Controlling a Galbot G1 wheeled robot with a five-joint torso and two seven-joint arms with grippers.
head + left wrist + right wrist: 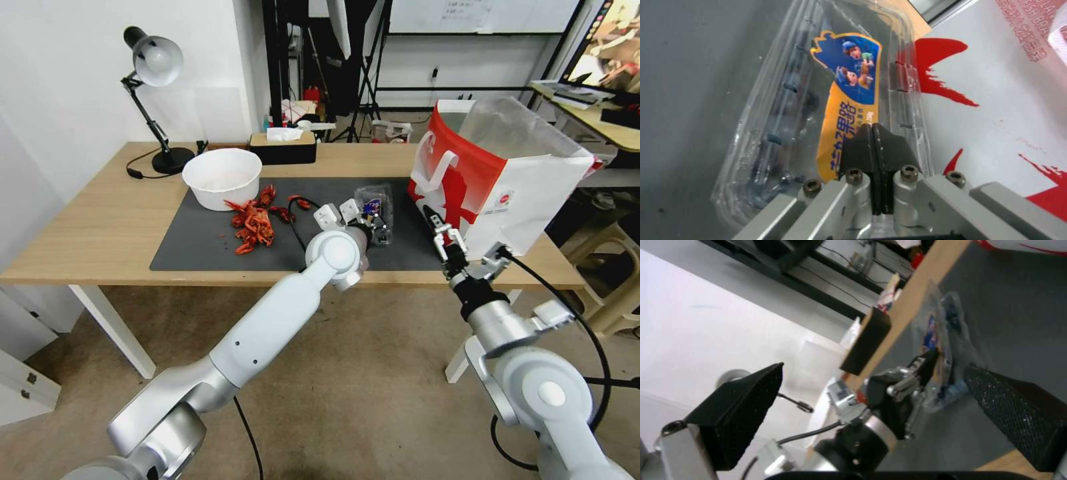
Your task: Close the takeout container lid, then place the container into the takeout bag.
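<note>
The takeout container (377,202) is a small clear clamshell lying on the dark mat just left of the takeout bag (497,177). Its lid (849,86) is down and carries a yellow and blue label; the dark mat shows through the plastic (773,138). My left gripper (375,227) is shut, and its black fingertips (862,143) rest together on the label. The right wrist view also catches the left gripper (925,363) and the container (951,323). My right gripper (440,230) hangs open beside the bag's red and white front (1005,83), holding nothing.
On the mat (200,250) lie red crayfish shells (253,223) beside a round white bowl (221,177). A black tissue box (282,148) and a desk lamp (157,67) stand at the back. The table's front edge (267,277) runs under both wrists.
</note>
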